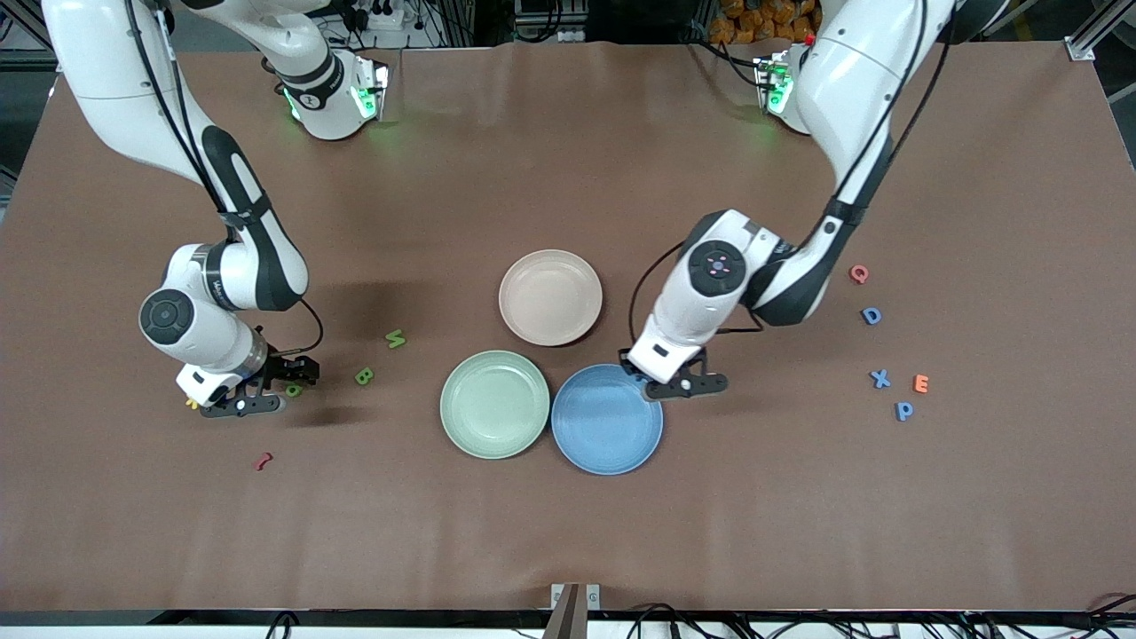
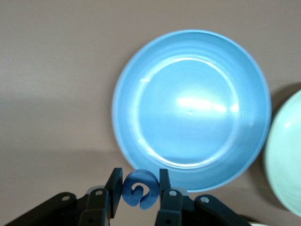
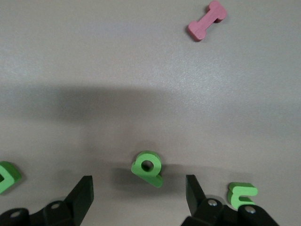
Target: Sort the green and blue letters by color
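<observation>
Pincers at work over blue plate (image 1: pixel 606 432) and green letters.
Front view: left pincer (image 1: pixel 682 383) hangs over the blue plate's rim; right pincer (image 1: pixel 257 390) is low over a green letter (image 1: pixel 293 389). Left wrist view: its fingers (image 2: pixel 115 184) are clamped on a blue letter (image 2: pixel 138 189). Right wrist view: its fingers (image 3: pixel 81 195) stand wide, straddling the green letter (image 3: pixel 148 167) on the tabletop (image 3: pixel 141 70).

A: where's everything sitting?
B: three plates (image 1: pixel 550 266) mid-table, two side by side nearer the camera. Letters D (image 1: pixel 871 316), X (image 1: pixel 879 379), P (image 1: pixel 903 411) toward the left arm's end, B (image 1: pixel 364 376) toward the right arm's.
</observation>
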